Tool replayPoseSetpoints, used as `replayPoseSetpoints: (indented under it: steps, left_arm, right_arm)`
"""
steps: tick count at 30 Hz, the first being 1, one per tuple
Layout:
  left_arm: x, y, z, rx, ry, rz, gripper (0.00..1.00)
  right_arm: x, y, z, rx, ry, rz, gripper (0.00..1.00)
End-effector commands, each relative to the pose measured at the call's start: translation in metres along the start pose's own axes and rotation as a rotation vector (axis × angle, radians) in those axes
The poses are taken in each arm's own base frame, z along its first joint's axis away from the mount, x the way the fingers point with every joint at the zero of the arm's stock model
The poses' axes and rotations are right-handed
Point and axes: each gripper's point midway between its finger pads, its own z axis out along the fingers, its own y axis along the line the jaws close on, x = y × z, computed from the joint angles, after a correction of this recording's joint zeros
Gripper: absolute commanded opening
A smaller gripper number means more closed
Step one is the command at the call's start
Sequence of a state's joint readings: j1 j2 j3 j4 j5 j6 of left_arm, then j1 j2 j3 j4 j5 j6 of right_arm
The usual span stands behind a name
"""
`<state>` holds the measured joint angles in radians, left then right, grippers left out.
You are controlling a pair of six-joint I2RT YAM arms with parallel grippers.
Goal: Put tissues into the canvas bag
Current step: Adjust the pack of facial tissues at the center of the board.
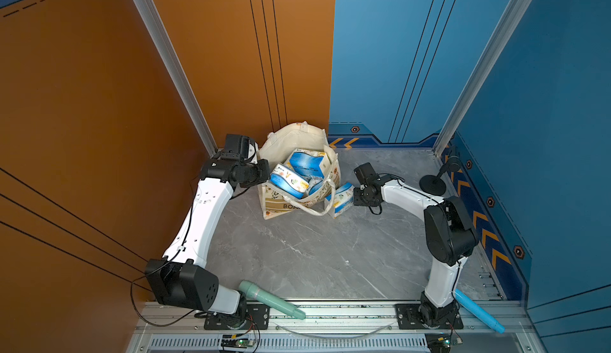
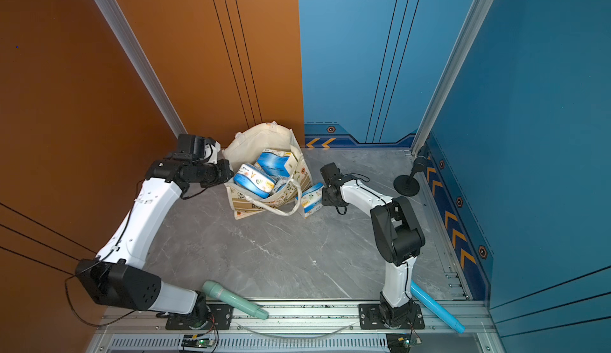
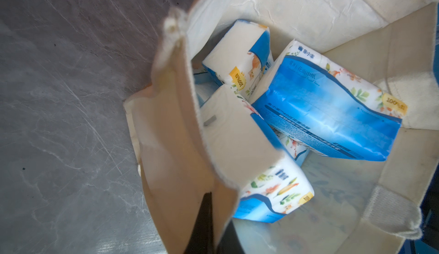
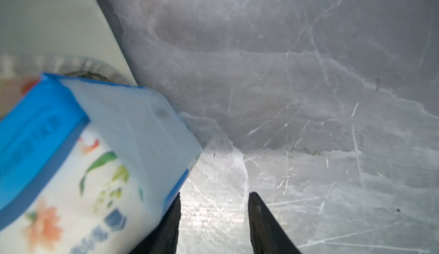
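The cream canvas bag [image 1: 297, 136] [image 2: 251, 140] stands open at the back of the grey table. Several blue-and-white packs of tissues [image 1: 305, 164] [image 3: 327, 112] lie inside it. My left gripper [image 1: 264, 173] [image 3: 213, 229] is shut on the bag's left side wall [image 3: 166, 134], with fabric pinched between its black fingers. One more pack [image 1: 340, 199] [image 2: 312, 199] [image 4: 83, 157] stands on the table against the bag's right side. My right gripper [image 1: 357, 197] [image 4: 213, 195] is low over the table right beside that pack. It is open, with only table showing between its fingers and the pack against the outside of one.
A teal cylinder [image 1: 271, 300] lies at the front edge near the left arm's base. A light-blue cylinder [image 1: 479, 311] lies by the right arm's base. A black round-footed stand [image 1: 433, 183] is at the right back, close to the blue wall.
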<state>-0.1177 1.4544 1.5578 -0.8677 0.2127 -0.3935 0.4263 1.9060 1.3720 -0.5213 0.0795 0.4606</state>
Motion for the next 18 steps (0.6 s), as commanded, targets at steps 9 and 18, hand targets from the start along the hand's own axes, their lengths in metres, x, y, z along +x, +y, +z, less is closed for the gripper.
replayPoseSetpoints:
  steps: [9,18]
  left_arm:
    - [-0.013,-0.005,-0.011,0.033,-0.054,0.008,0.00]
    - [-0.016,-0.009,-0.009,0.045,-0.051,0.013,0.00]
  right_arm:
    - [-0.029,0.014,-0.036,-0.153,-0.105,0.079,0.80]
    - [0.002,0.057,-0.060,-0.237,-0.132,0.073,0.91]
